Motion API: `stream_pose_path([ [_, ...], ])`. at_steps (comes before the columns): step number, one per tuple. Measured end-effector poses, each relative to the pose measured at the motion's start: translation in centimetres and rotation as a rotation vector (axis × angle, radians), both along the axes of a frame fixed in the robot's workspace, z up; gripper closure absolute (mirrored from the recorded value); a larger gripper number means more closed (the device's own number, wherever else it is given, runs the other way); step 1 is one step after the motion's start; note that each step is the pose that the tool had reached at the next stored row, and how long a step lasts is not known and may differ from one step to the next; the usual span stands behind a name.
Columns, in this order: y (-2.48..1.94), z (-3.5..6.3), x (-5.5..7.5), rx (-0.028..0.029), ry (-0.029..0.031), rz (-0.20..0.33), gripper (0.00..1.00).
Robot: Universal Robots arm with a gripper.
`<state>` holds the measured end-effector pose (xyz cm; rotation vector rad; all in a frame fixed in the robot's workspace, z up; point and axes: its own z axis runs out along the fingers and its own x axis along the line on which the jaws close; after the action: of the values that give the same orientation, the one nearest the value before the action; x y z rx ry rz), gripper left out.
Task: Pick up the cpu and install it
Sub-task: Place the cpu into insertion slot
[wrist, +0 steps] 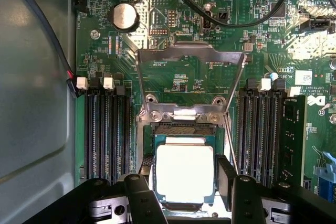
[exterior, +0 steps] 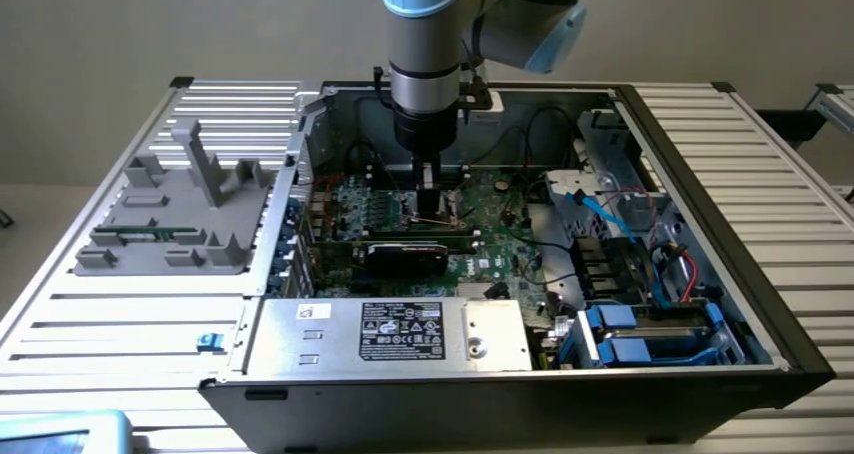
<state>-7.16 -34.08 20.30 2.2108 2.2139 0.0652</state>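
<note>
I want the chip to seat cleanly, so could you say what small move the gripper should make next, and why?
Probably ease straight down slightly. The gripper holds the cpu by two edges, squarely over the socket, whose load frame stands open; whether it is seated cannot be told.

In the exterior view the light is soft and even, coming from above. The pale desk (exterior: pixel 787 174) slats are bright and the wall behind is flat grey. The open case (exterior: pixel 747 304) is dimmer inside, the board (exterior: pixel 501 229) sits in shade, and the near outer side is almost black. The white label (exterior: pixel 400 331) catches a mild sheen.

In the wrist view a strong nearby light burns the cpu (wrist: pixel 185 169) top to plain white, hiding any marking, and glints off the metal frame (wrist: pixel 189 56). The pincer (wrist: pixel 184 182) is a near-black shape in the foreground.
</note>
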Motion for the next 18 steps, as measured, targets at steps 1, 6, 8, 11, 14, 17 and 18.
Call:
stream_pose_path([
  [1, 0.01, 0.0, 0.01, -0.0008, 0.0006, 0.0, 0.44],
  [6, 0.02, 0.0, 0.04, -0.0032, 0.0041, -0.001, 0.44],
  [8, 0.02, 0.01, 0.09, -0.0035, 0.0047, -0.001, 0.44],
  [11, 0.02, 0.0, 0.23, -0.0038, 0.0049, -0.003, 0.44],
  [14, 0.02, 0.0, 0.28, -0.0043, 0.0075, -0.005, 0.44],
  [17, 0.02, -0.01, 0.32, -0.0047, 0.012, -0.007, 0.44],
  [18, 0.02, -0.02, 0.32, -0.0046, 0.0121, -0.007, 0.44],
])
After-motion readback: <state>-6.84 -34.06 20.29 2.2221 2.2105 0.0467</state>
